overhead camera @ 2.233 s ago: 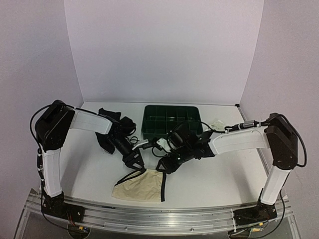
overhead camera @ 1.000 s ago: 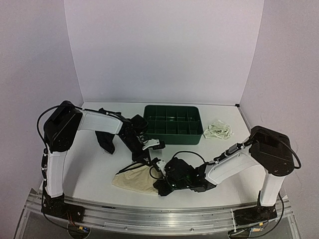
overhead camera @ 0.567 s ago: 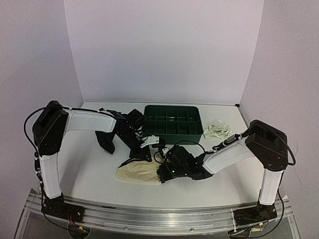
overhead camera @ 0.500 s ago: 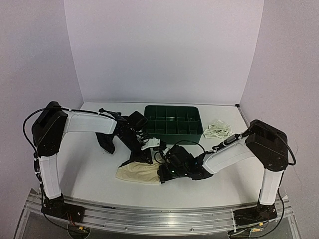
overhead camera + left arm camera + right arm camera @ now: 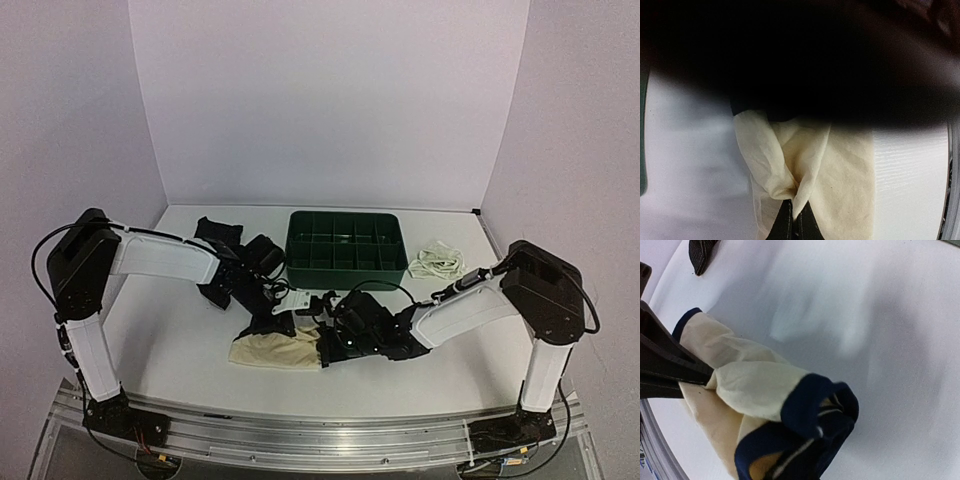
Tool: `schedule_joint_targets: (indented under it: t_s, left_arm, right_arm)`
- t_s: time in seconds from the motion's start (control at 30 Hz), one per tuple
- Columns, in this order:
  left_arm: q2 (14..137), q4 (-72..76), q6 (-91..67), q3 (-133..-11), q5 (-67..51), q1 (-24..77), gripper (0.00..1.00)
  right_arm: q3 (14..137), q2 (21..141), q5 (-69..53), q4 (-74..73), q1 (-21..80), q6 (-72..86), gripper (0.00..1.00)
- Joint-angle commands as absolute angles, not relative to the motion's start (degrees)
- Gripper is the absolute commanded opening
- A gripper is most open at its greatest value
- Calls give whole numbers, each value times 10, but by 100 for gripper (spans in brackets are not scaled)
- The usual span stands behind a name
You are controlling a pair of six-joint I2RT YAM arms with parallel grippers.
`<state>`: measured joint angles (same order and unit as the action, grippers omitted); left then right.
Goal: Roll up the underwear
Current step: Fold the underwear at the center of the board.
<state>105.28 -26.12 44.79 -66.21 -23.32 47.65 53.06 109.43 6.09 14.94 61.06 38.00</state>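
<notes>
Cream underwear [image 5: 275, 350] sits bunched mid-front on the table [image 5: 450, 370], left gripper [image 5: 794, 220] and right gripper [image 5: 707, 377] each pinching a fold of it; I'd roll both ends evenly together so it doesn't skew

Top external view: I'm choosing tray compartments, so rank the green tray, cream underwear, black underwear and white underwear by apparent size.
1. green tray
2. cream underwear, bunched
3. black underwear and white underwear look alike; the left arm hides part of the black one.
</notes>
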Motion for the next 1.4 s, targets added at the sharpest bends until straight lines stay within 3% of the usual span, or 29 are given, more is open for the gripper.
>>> schedule_joint_targets:
  t_s: [0.0,0.2,0.5,0.77,1.2,1.27,1.37]
  left_arm:
    - [1013,-211,478,-604,-210,486,0]
    - [989,-154,503,-549,-176,515,0]
    - [956,-90,548,-466,-149,535,0]
    - [956,-74,552,-455,-136,538,0]
    - [941,-27,579,-418,-123,552,0]
    - [941,-35,579,-419,-125,553,4]
    - [925,-78,585,-427,-144,553,28]
  right_arm:
    - [531,1070,51,151,609,388,0]
    - [518,1050,32,151,598,365,0]
    - [506,958,-23,95,569,211,4]
    - [621,1046,-111,34,586,141,14]
    - [654,1159,-166,34,596,190,5]
    - [652,1173,-163,32,597,198,4]
    - [633,1180,-144,28,597,202,2]
